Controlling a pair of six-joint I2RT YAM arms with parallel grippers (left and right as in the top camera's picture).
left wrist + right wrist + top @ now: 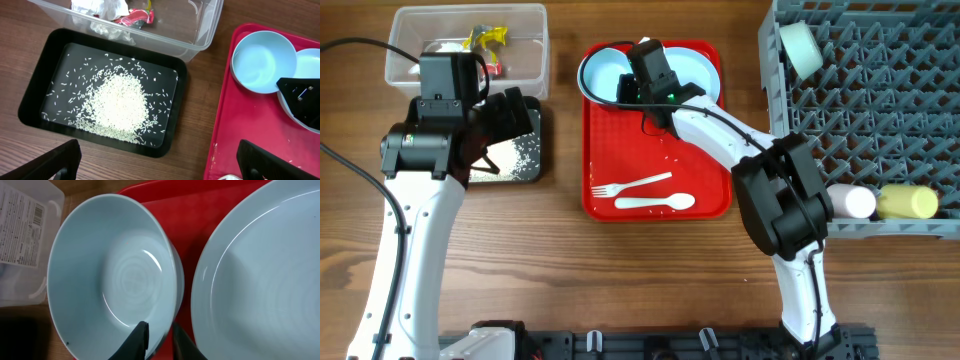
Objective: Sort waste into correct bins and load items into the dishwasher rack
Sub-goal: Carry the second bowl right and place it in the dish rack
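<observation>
A light-blue bowl (603, 72) sits on the red tray beside the large light-blue plate (708, 68). My right gripper (160, 336) is closing on the bowl's rim (120, 275), one finger inside and one outside; the plate (260, 280) lies to its right. My left gripper (160, 170) is open and empty, above the black tub (30, 105) holding rice grains (120, 102). The clear tub (200, 40) holds red and yellow wrappers (135, 17) and tissue (100, 7).
A white fork (635, 185) and spoon (655, 203) lie at the front of the red tray (595, 205). The grey-blue rack (880, 100) at right holds another bowl (802, 45), a whitish cup (850, 203) and a yellow cup (908, 203).
</observation>
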